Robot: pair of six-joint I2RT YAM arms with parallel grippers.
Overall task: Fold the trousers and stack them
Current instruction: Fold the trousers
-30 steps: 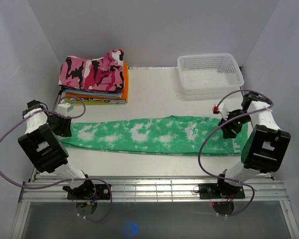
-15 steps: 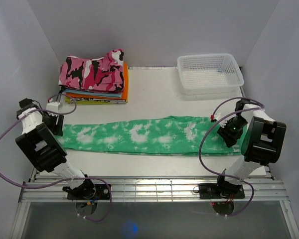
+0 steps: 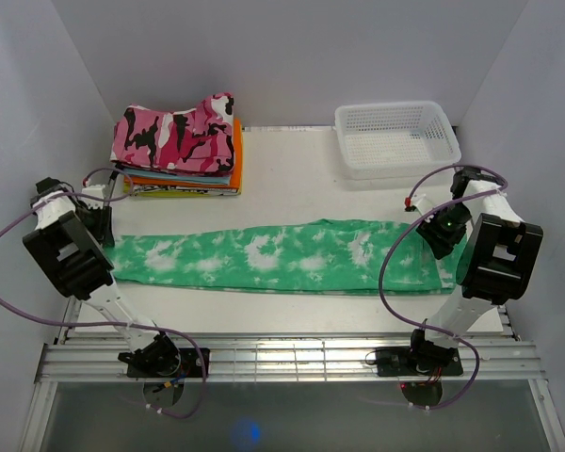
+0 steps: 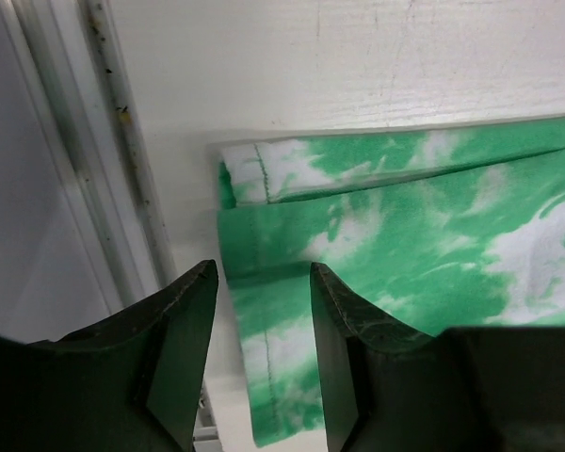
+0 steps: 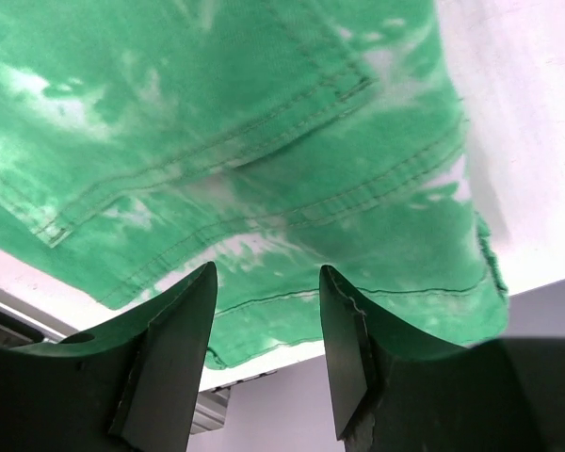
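Your left claw (image 4: pixel 264 282) and right claw (image 5: pixel 268 282) hang released over the trousers (image 3: pixel 273 256) at frame left and right; pinch only one layer and the fold may skew.

Trousers (image 3: pixel 282 256): waist end hidden under right arm (image 3: pixel 497 259) (top view).

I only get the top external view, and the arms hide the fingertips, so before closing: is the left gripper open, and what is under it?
Observer: The left gripper is open; the trousers' cuff edge lies under the gap between its jaws.
Operator: And the right?
Observer: The right gripper is open too, over the waist end, near pocket stitching.
Operator: Is the cuff one layer?
Observer: No, two leg hems show, one peeking out beside the other.
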